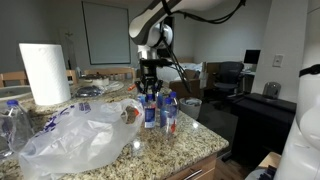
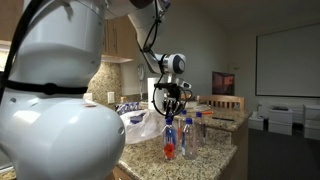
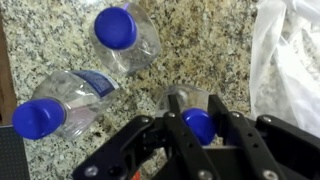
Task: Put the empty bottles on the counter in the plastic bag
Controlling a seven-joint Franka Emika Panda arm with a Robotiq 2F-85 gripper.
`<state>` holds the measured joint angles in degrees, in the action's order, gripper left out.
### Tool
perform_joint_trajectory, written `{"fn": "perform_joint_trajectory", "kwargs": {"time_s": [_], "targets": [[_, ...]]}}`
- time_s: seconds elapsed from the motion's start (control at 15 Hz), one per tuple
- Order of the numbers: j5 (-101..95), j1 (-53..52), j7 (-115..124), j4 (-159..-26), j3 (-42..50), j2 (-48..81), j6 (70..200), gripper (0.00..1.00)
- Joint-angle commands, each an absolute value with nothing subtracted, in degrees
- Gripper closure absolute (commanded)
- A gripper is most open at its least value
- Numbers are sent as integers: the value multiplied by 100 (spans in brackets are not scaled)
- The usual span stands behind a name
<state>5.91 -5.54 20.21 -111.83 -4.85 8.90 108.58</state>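
You are working in an office kitchenette: granite tabletop (image 1: pixel 198 138), wooden cabinets (image 2: pixel 113 44), towel roll (image 1: pixel 45 72), beside a desk (image 1: pixel 265 105), monitor (image 1: pixel 252 58) and projection screen (image 2: pixel 288 60).

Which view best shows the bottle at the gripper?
The wrist view: it looks down on the bottle, its blue cap clamped in the partly closed gripper. Both exterior views show the bottle upright from the side, cap visible at the gripper's fingertips.

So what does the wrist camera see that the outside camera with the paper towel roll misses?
Only the wrist view: blue caps seen from above, and the gripper partly closed around one bottle at its top. Only an exterior view: the paper towel roll and the whole plastic bag. Both: the bottles, some of the bag and the granite counter.
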Motion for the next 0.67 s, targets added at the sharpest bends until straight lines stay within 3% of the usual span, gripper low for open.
{"fn": "perform_joint_trajectory", "kwargs": {"time_s": [0.0, 0.27, 0.6], "targets": [[384, -636, 2376, -11136, -441, 848, 10742, 87], [389, -634, 2398, -11232, -458, 632, 10673, 87], [1664, -401, 756, -11567, -432, -22, 11178, 87]]}}
